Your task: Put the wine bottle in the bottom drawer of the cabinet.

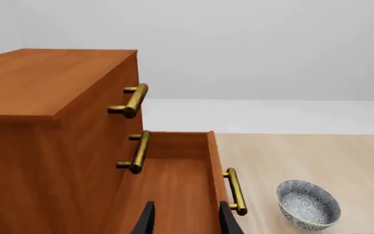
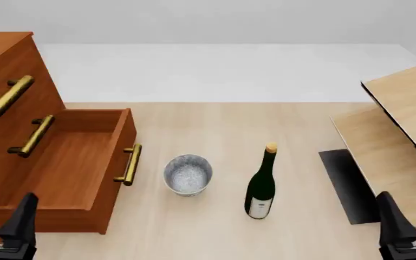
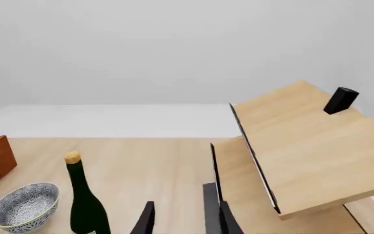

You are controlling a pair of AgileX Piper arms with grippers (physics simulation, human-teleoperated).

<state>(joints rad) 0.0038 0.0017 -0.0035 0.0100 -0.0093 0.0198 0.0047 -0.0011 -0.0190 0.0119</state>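
At the far left of the front view stands the cabinet (image 2: pixel 2 59), reddish-brown wood with brass bar handles on its two upper fronts. Below them the bottom drawer (image 2: pixel 71 162) is pulled out toward the middle of the table (image 2: pixel 215 233), its inside bare wood, its own brass handle (image 2: pixel 129 163) on the outward face. The left gripper (image 2: pixel 2 225) hangs low at the near edge just in front of the drawer, its dark fingers parted with nothing between them. Just right of the drawer handle sits a speckled grey bowl (image 2: pixel 188 174), apart from the drawer. Next comes the wine bottle (image 2: pixel 261 184), upright on the table near the bowl, gold foil cap up and white label facing the camera, untouched by either arm. Farther right lie tilted pale wooden boards (image 2: pixel 403 124) over a dark panel (image 2: pixel 346 184). The right gripper (image 2: pixel 408 219) shows at the lower right corner, partly cut off; its fingers seem spread and empty.
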